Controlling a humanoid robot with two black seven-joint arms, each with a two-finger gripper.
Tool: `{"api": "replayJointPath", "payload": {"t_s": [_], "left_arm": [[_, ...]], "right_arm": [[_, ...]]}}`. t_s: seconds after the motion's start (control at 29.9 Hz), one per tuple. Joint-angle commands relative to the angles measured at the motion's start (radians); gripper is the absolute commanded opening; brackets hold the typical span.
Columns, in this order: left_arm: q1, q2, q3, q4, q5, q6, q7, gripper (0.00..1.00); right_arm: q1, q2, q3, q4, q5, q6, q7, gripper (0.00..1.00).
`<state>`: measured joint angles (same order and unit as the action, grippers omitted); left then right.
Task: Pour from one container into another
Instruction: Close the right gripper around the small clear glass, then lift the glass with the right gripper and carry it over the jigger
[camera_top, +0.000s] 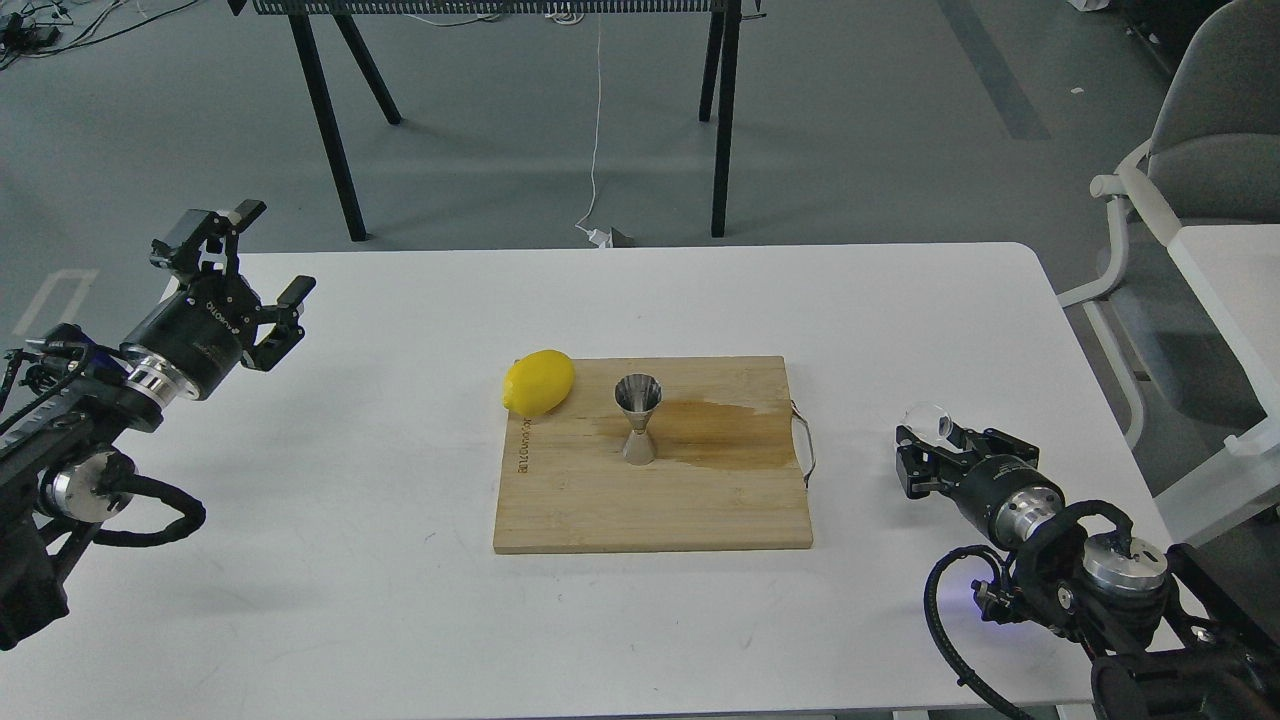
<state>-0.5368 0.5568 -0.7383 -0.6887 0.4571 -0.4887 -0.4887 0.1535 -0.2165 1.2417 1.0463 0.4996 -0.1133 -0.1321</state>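
While our right gripper hangs low over the white table to the right of the wooden board, it appears to have the glass cup at its tip: the clear, round rim shows just above the dark fingers, touching them. The fingers themselves are seen small and nearly end-on, so we cannot tell how far apart they stand, nor say for certain that they clamp the glass. Whether the cup holds any liquid we cannot make out either.

Left of that gripper lies the board, with a thin metal handle on its right edge. A dark wet stain spreads across the board's right half. At the stain's left edge the steel jigger stands upright on the board, its mouth open upward, well apart from the cup. A yellow lemon rests at the board's far left corner, near the jigger but not touching it.

Far over on the left side, our left gripper is raised above the table, its two fingers spread wide with nothing between them.
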Motion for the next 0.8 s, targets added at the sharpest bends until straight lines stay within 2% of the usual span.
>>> {"api": "replayJointPath", "payload": {"t_s": [0.0, 0.17, 0.77], "left_arm": [[0.000, 0.000, -0.001, 0.000, 0.000, 0.000, 0.000, 0.99], [0.001, -0.002, -0.001, 0.000, -0.002, 0.000, 0.000, 0.99], [0.001, -0.012, -0.001, 0.000, -0.002, 0.000, 0.000, 0.99]], "right_arm": [[0.000, -0.001, -0.016, 0.011, -0.012, 0.000, 0.002, 0.43], [0.004, -0.001, -0.065, 0.032, -0.018, 0.001, 0.009, 0.43], [0.006, 0.000, -0.067, 0.086, -0.118, 0.000, 0.011, 0.42]]}}
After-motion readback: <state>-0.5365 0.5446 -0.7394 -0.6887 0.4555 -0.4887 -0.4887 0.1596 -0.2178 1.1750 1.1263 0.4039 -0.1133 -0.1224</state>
